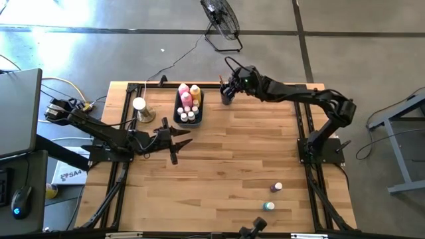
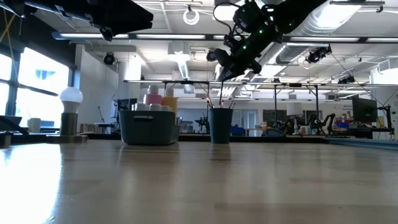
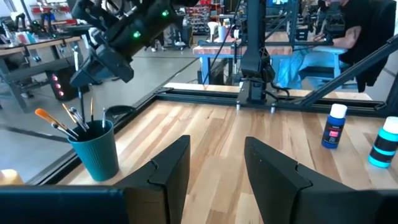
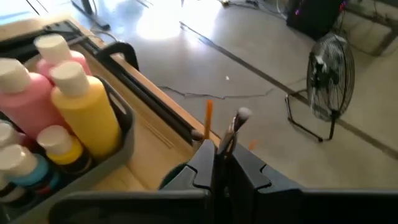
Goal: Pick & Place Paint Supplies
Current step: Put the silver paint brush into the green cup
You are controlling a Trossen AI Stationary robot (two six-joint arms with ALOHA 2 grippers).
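Note:
A teal cup (image 3: 96, 155) at the table's far edge holds several paintbrushes (image 3: 62, 121), bristles up. My right gripper (image 1: 228, 91) hangs just above the cup (image 2: 220, 124), shut on one thin brush. Left of the cup, a dark grey bin (image 1: 188, 109) holds pink (image 4: 28, 96) and yellow (image 4: 87, 112) squeeze bottles and small white-capped bottles (image 1: 187, 117). Two small paint bottles (image 1: 277, 188) (image 1: 268, 206) stand on the table's near right. My left gripper (image 1: 176, 141) hovers level over the table's left middle, open, with nothing between its fingers (image 3: 168, 171). My right gripper pinches a thin paintbrush by its shaft (image 4: 226, 142) between its two fingers, which slant down from the table's right and lie across the brush. The brush stands nearly upright, its pale bristle end (image 4: 242, 114) above the fingers. Its lower end reaches down into the cup's mouth (image 3: 92, 115).
A white knob on a round tan base (image 1: 141, 109) stands left of the bin. Black rails (image 1: 302, 126) run along the table's edges. A floor fan (image 1: 221, 23) stands beyond the far edge. A person (image 3: 367, 31) sits at a bench beyond the table. Bare wood lies in the middle.

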